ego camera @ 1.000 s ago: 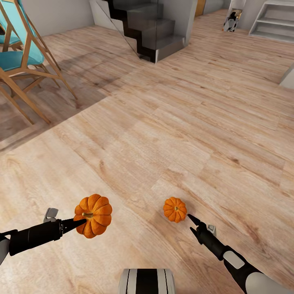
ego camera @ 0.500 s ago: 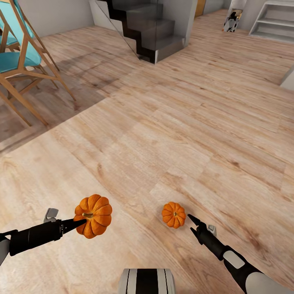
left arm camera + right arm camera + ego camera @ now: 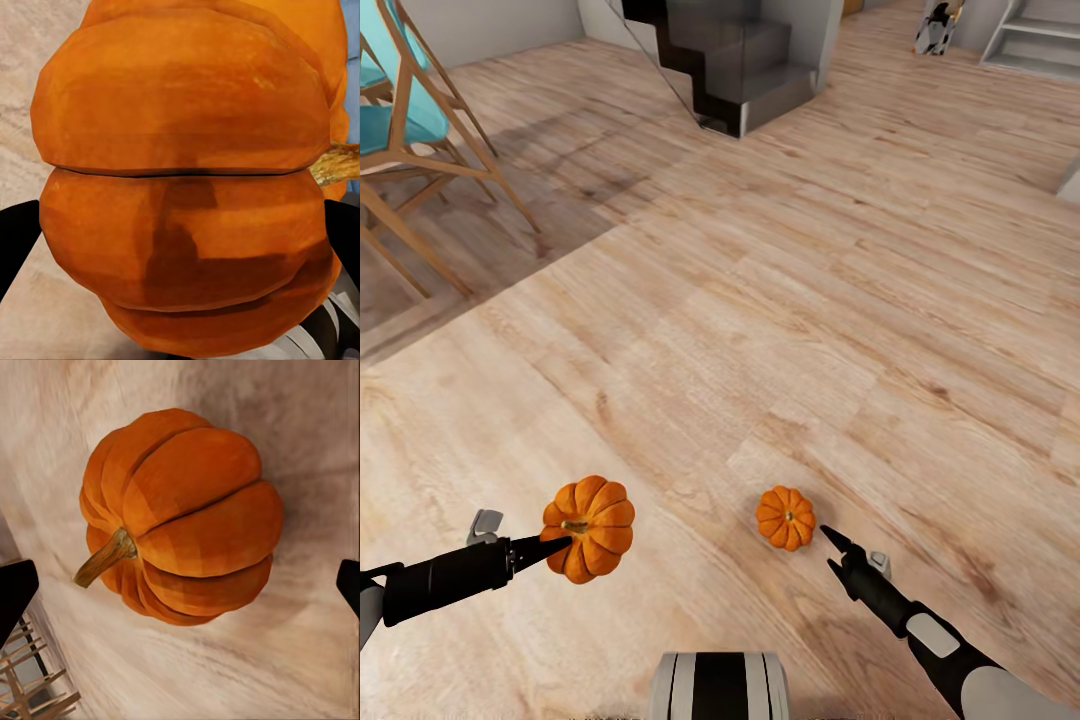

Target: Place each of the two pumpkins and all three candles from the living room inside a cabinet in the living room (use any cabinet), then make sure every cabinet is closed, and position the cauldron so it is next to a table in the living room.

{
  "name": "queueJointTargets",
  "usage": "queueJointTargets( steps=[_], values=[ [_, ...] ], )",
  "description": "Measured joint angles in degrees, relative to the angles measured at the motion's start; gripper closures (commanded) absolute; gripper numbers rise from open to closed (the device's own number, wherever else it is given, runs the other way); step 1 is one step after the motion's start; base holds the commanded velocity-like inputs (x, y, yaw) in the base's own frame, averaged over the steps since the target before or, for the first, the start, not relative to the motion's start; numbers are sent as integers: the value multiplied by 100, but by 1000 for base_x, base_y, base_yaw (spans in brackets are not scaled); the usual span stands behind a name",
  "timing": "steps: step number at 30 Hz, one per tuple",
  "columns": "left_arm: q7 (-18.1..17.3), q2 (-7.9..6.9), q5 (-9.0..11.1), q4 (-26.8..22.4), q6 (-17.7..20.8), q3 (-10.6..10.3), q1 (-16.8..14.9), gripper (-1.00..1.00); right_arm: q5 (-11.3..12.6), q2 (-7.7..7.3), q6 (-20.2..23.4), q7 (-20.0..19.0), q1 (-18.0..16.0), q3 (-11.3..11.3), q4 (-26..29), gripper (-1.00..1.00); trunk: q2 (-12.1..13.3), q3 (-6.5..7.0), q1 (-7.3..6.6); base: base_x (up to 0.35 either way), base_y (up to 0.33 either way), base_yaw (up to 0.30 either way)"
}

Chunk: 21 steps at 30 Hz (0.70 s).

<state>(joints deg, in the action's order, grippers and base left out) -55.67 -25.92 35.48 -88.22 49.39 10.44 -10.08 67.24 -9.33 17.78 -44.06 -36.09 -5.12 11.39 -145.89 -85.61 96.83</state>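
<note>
My left gripper (image 3: 563,547) is shut on a bright-orange ribbed pumpkin (image 3: 590,528) and holds it above the wooden floor. In the left wrist view that pumpkin (image 3: 184,187) sits between the dark fingers (image 3: 15,244). A second, smaller-looking pumpkin (image 3: 785,518) lies on the floor just beyond the tips of my right gripper (image 3: 828,549), which is open. In the right wrist view this pumpkin (image 3: 180,517) sits upright with its stem appearing toward the lower left, and the two fingers (image 3: 15,592) stand wide apart at either edge.
A teal chair with a wooden frame (image 3: 405,130) stands at the far left. A dark staircase (image 3: 730,60) rises at the back, with white shelves (image 3: 1040,40) at the back right. My own base (image 3: 720,688) shows at the bottom edge. Wood floor stretches ahead.
The whole view has shifted a little, so the camera moved. The left gripper's hold is unchanged. The floor pumpkin now sits slightly further left of the right gripper's tips.
</note>
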Motion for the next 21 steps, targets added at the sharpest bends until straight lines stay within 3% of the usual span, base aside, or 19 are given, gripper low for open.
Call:
queueJointTargets(
  steps=[10, 21],
  values=[
    [0, 0, 0, 1, 0, 0, 0, 100, 0, 4, 5, 91, 0, 2, 6, -100, -13, -222, 26, 0, 0, 0],
    [-2, 0, 16, 2, 0, 0, -1, 100, 1, 6, 8, 166, 0, 3, 6, -100, -14, -222, 25, 0, 0, 0]
  ],
)
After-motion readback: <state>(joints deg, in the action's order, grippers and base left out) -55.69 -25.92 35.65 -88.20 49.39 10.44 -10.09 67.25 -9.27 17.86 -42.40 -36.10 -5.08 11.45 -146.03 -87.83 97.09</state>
